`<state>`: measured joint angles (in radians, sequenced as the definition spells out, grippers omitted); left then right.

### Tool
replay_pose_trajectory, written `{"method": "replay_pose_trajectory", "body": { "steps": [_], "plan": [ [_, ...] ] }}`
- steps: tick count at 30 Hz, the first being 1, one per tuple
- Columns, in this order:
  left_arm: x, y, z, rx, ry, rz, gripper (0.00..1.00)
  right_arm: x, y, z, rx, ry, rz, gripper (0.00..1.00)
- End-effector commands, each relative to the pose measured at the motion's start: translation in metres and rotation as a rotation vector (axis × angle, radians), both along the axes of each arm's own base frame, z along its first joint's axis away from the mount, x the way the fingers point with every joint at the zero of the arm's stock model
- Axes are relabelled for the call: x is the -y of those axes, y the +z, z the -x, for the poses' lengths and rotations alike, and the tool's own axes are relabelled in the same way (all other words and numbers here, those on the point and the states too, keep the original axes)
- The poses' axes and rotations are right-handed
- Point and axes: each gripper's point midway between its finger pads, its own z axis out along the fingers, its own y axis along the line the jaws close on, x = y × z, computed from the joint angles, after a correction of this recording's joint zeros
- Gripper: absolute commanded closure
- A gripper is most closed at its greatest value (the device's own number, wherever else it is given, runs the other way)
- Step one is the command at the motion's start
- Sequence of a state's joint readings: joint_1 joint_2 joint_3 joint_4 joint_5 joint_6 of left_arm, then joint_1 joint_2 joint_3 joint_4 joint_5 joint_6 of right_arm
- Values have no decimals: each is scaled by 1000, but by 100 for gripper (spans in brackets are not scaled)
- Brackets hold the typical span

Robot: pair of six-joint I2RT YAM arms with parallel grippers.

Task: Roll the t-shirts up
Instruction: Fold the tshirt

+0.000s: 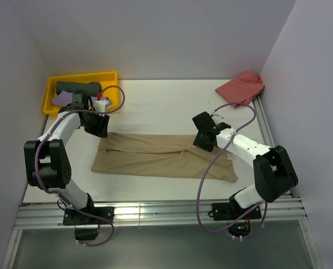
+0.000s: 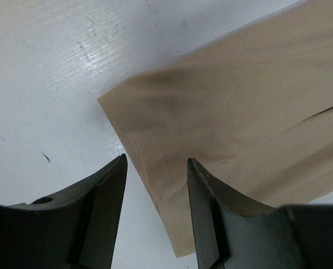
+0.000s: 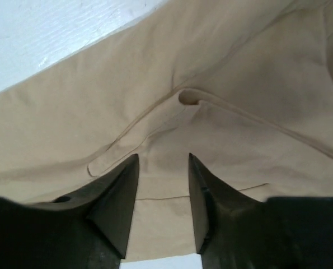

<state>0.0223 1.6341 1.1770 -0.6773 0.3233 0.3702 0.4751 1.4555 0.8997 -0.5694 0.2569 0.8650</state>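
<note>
Though the tan t-shirt [image 1: 155, 156] beneath them is folded into a long strip, it isn't rolled yet, and our left hand [image 2: 156, 162] and right hand [image 3: 163, 159] hover half-open, empty.

White tabletop [image 1: 155, 106], lightly scuffed; tan t-shirt [image 1: 149, 157] lies flat across the near middle, folded into a long band; salmon-red t-shirt [image 1: 242, 88] lies bunched at the far right corner; yellow tray [image 1: 88, 75] sits at the far left corner.
</note>
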Motion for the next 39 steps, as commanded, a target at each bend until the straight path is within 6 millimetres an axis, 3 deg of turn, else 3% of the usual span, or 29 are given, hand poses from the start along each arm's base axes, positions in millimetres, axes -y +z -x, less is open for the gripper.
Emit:
{"method": "replay_pose_trajectory", "body": {
  "steps": [1, 7, 13, 18, 22, 23, 33, 39],
  "plan": [
    [4, 0, -4, 15, 6, 7, 48, 13, 18, -18, 49, -19, 77, 51],
    [2, -2, -1, 13, 3, -9, 48, 26, 7, -43, 21, -15, 114, 51],
    [0, -2, 0, 10, 4, -18, 48, 32, -6, -53, -26, -9, 123, 52],
    [1, -2, 0, 5, 7, -12, 49, 29, -11, -48, -32, -5, 100, 57],
    [1, -2, -1, 5, 6, -12, 49, 29, -11, -42, -24, -14, 83, 85],
    [1, -2, -1, 4, 8, -13, 49, 28, -8, -42, -17, -14, 77, 87],
    [1, -7, -1, -3, 5, -14, 50, 26, -1, -25, 2, -7, 37, 89],
    [2, -10, 1, -10, 2, -14, 50, 16, 10, -12, 34, 13, -6, 98]
  ]
}}
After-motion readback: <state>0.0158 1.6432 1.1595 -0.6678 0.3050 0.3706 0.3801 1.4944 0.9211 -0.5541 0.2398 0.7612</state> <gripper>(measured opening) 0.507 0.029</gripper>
